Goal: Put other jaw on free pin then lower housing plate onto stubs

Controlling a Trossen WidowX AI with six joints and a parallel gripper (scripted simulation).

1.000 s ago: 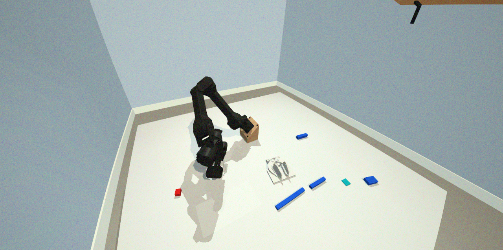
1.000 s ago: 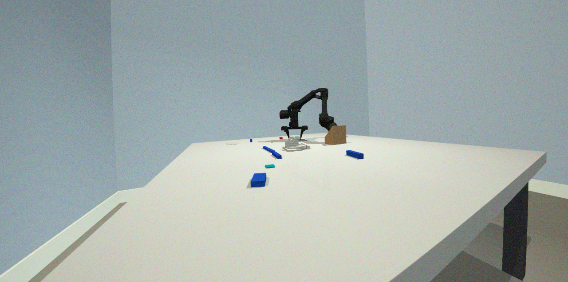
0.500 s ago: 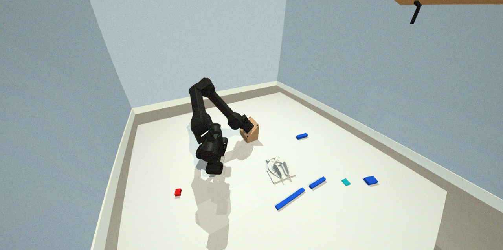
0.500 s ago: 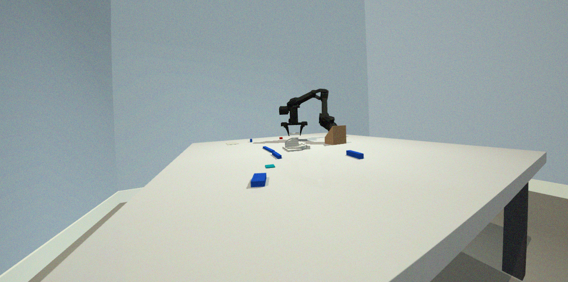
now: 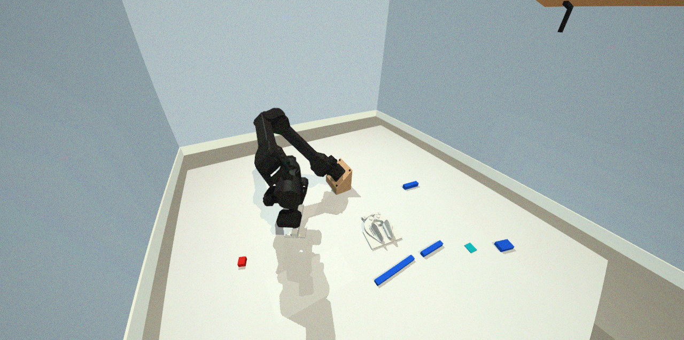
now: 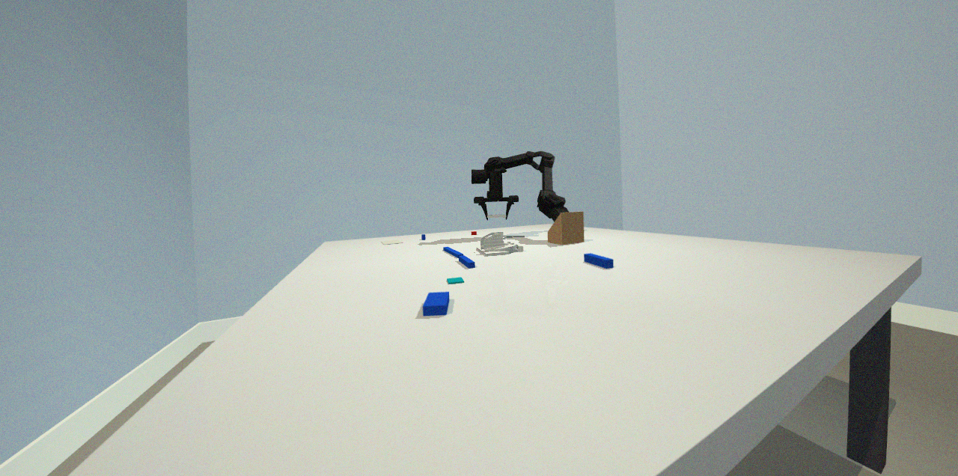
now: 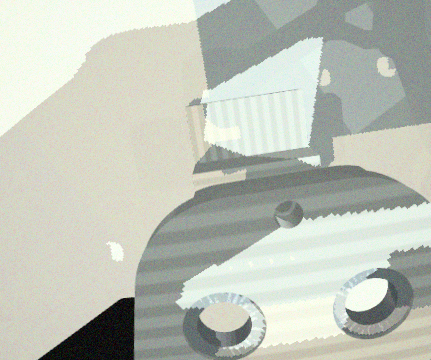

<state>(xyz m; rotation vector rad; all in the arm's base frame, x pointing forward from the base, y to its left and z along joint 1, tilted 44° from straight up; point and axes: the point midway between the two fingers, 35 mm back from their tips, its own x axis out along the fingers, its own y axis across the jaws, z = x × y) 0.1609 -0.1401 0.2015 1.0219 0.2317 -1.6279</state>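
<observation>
My gripper (image 6: pixel 496 216) (image 7: pixel 285 292) points down and is shut on the housing plate (image 6: pixel 497 215) (image 7: pixel 295 255), with one black finger at each side of it. The plate is pale and ribbed, with two large round holes and a narrower tab. It is held level in the air above the table, left of the base in the top view. The pale base (image 5: pixel 371 242) (image 6: pixel 487 253) lies on the table. Two grey jaws (image 5: pixel 377 232) lie side by side on it. The views are too small to tell whether the teeth mesh or how the jaws sit on their pins.
The arm stands at a wooden block (image 5: pixel 342 184) (image 6: pixel 569 229). Blue bars (image 5: pixel 394 270) (image 5: pixel 432 248), a teal tile (image 5: pixel 470 247) and a blue block (image 5: pixel 504 245) lie right of the base. Another blue bar (image 5: pixel 410 184) lies behind; a red block (image 5: pixel 241 261) lies left.
</observation>
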